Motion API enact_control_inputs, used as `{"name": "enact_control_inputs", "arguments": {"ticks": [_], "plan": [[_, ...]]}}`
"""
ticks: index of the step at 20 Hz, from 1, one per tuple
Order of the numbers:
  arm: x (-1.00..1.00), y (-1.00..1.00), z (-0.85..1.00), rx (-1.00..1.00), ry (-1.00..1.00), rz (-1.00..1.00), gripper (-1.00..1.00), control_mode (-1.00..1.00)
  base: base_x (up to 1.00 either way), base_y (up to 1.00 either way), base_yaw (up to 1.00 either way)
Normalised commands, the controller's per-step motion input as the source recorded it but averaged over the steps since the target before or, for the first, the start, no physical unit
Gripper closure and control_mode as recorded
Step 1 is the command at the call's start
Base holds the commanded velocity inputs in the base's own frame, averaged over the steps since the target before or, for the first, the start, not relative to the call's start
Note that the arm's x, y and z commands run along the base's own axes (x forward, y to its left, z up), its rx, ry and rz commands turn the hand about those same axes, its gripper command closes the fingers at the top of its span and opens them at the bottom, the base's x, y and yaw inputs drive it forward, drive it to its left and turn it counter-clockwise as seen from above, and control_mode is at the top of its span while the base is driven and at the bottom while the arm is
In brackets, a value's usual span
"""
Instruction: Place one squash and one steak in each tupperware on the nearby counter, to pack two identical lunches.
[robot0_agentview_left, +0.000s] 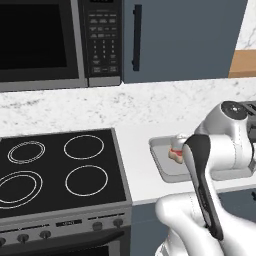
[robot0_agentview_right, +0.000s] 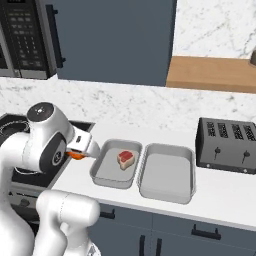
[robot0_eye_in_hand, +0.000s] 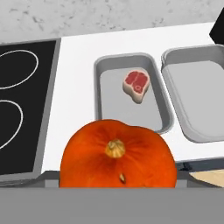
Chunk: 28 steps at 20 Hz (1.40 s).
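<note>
1. Left base view: the arm hides most of the near tupperware (robot0_agentview_left: 162, 162); a steak (robot0_agentview_left: 176, 151) peeks out inside it. The white desk (robot0_agentview_left: 137, 155) lies beside a black stove (robot0_agentview_left: 55, 170), under a microwave (robot0_agentview_left: 60, 40).
2. Right base view: two tupperware sit side by side, long axes running away from the desk edge; the steak lies in the left one (robot0_agentview_right: 102, 172), the right one (robot0_agentview_right: 167, 172) is bare. A toaster (robot0_agentview_right: 227, 145) stands to the right. An orange squash (robot0_agentview_right: 76, 155) shows at the pincer (robot0_agentview_right: 82, 152), mostly hidden.
3. Hand view: the squash (robot0_eye_in_hand: 117, 155), stem toward the camera, sits clamped in the pincer, whose fingertips it covers; it is above the desk's front edge, short of the left tupperware.
</note>
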Motion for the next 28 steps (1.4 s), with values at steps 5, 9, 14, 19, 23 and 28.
{"name": "enact_control_inputs", "arguments": {"ticks": [5, 9, 14, 19, 23, 28], "plan": [[0.95, -0.20, -0.77, 0.03, 0.23, -0.01, 1.00, -1.00, 0.00, 0.00, 0.00], [0.86, -0.09, -0.63, 0.00, 0.03, -0.08, 1.00, -1.00, 0.00, 0.00, 0.00], [0.90, -0.03, -0.82, 0.00, 0.06, -0.08, 1.00, -1.00, 0.00, 0.00, 0.00], [0.71, -0.08, -0.63, 0.00, 0.06, -0.11, 1.00, -1.00, 0.00, 0.00, 0.00], [0.46, -0.12, -0.26, 0.00, 0.00, -0.10, 1.00, -1.00, 0.00, 0.00, 0.00], [0.24, -0.24, -0.15, 0.07, 0.01, -0.01, 1.00, -1.00, 0.00, 0.00, 0.00]]}}
